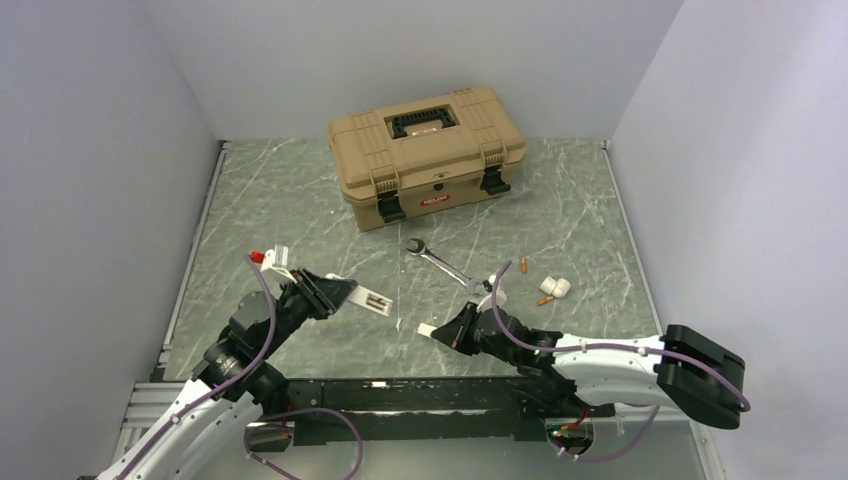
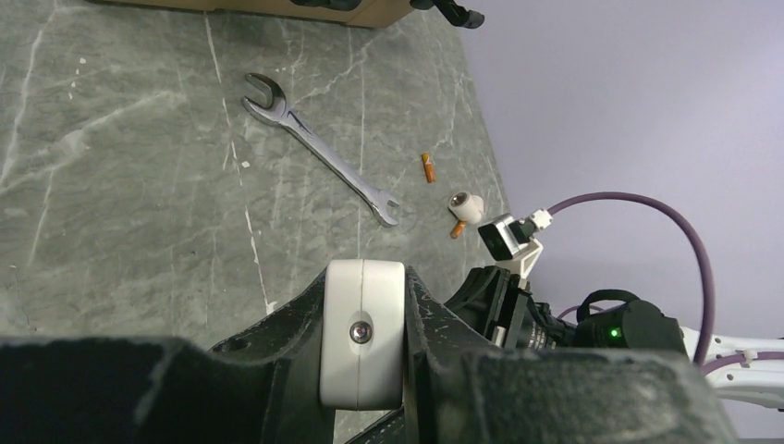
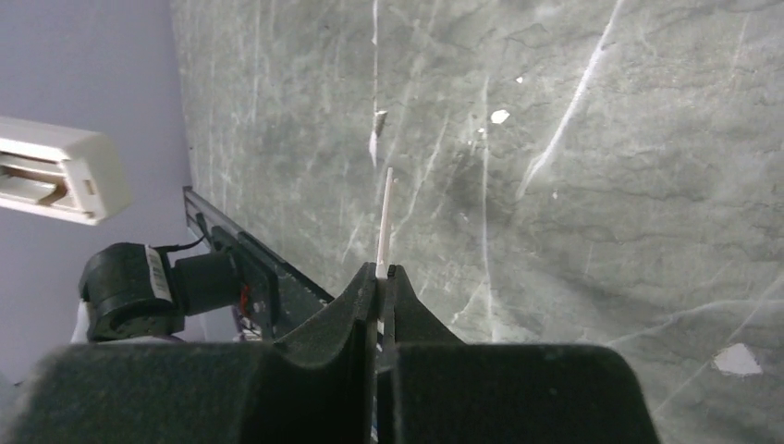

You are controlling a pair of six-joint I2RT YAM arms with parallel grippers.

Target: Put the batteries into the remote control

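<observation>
- Twist: remote control (image 1: 370, 299), clamped aloft in left gripper (image 1: 338, 292), may rotate under pressing.
- Slip: right gripper (image 3: 377, 277) pinches thin white panel (image 3: 385, 217), possibly the battery cover, by its edge.
- Roll: batteries (image 1: 523, 264) lie loose beyond it.

White remote control (image 1: 372, 300), recess up, clamped in left gripper (image 1: 348, 291); two orange batteries (image 1: 523, 264) lie loose.

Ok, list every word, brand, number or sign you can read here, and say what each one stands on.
No text here can be read.
Red label on the front of the tan toolbox: too small to read.
White sticker on the black arm joint: print too blurred to read.
</observation>
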